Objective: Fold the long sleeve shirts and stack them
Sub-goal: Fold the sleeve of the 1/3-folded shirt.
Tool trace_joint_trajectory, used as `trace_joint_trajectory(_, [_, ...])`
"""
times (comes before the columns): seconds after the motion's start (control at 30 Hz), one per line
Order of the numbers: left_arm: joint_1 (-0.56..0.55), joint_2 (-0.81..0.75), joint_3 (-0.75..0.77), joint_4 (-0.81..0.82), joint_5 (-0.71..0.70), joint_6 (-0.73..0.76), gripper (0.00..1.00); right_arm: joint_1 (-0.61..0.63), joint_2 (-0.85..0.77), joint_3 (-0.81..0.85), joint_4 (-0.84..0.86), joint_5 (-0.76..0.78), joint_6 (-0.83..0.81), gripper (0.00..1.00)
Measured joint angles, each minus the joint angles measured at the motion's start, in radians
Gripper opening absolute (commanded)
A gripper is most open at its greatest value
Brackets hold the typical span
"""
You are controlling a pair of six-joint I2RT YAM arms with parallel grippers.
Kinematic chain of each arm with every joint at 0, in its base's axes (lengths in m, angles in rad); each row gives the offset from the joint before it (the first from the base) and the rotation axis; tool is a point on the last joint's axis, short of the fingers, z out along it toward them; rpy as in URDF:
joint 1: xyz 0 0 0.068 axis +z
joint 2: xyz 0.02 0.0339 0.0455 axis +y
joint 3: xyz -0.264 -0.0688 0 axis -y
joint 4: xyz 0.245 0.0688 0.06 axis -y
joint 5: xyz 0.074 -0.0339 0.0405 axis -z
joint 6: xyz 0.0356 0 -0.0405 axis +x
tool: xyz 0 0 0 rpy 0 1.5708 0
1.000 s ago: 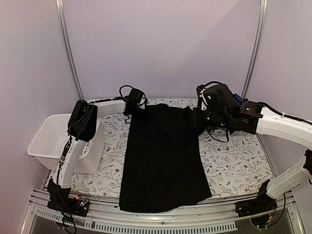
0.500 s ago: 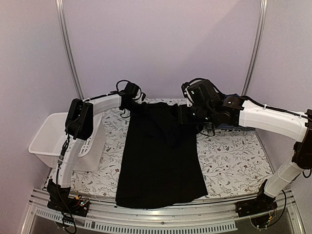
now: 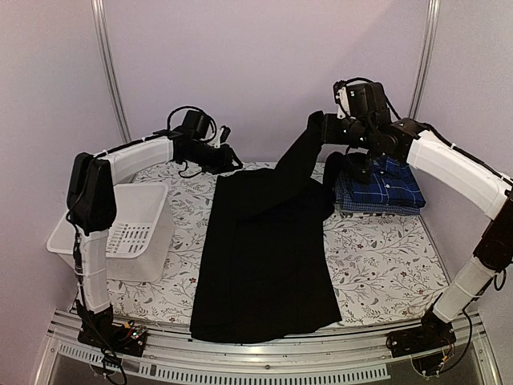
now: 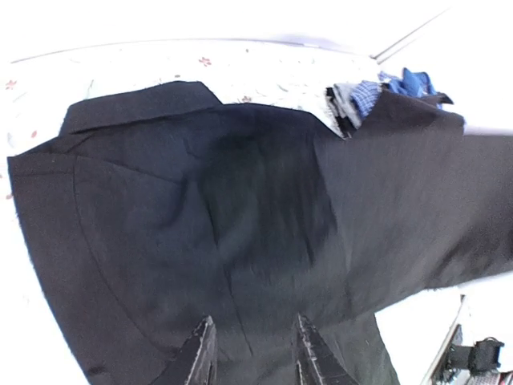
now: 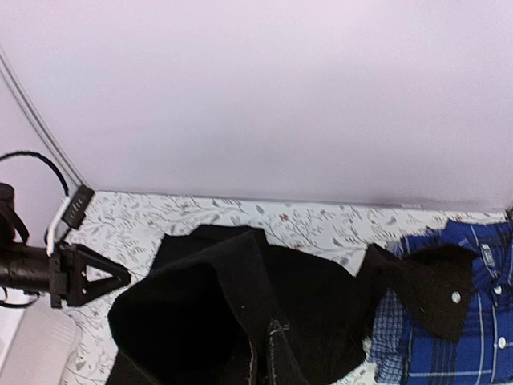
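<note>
You have the plaid shirt point(image 3: 381, 188) already folded, but the black shirt point(image 3: 264, 257) beside it lies half-folded, its farther sleeve raised in your clamped right gripper point(image 3: 321, 127), while the left gripper point(image 4: 254, 325) hangs spread and empty over its farther shoulder.

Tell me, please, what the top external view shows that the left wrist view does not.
Only the top external view shows the white basket and the right gripper holding part of the black shirt raised above the table. Only the left wrist view shows the left gripper close up, open above the cloth, and a flap at the shirt's far edge. Both show the black shirt spread out and the folded plaid shirt beside it.
</note>
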Motion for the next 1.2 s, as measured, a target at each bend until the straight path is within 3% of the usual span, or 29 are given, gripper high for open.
trace_joint_trajectory(0.2, [-0.003, -0.212, -0.190, -0.004, -0.003, -0.019, 0.34, 0.100, 0.119, 0.183, 0.079, -0.073, -0.091, 0.03])
trace_joint_trajectory(0.33, [-0.009, -0.413, -0.373, -0.008, -0.034, -0.042, 0.35, 0.238, 0.282, 0.182, 0.089, -0.146, -0.103, 0.02])
trace_joint_trajectory(0.53, [-0.022, -0.643, -0.594, -0.027, -0.087, -0.058, 0.35, 0.351, 0.502, 0.139, 0.037, -0.268, -0.055, 0.05])
trace_joint_trajectory(0.9, [-0.048, -0.801, -0.764, -0.098, -0.137, -0.058, 0.35, 0.364, 0.541, 0.136, -0.024, -0.414, -0.002, 0.10])
trace_joint_trajectory(0.97, [-0.053, -0.819, -0.781, -0.115, -0.140, -0.057, 0.36, 0.373, 0.541, 0.142, -0.045, -0.438, 0.004, 0.19])
trace_joint_trajectory(1.1, [-0.066, -0.851, -0.807, -0.140, -0.149, -0.050, 0.40, 0.409, 0.541, 0.169, -0.079, -0.469, 0.010, 0.49])
trace_joint_trajectory(1.2, [-0.087, -0.872, -0.840, -0.151, -0.154, -0.046, 0.44, 0.436, 0.539, 0.168, -0.090, -0.470, 0.018, 0.64])
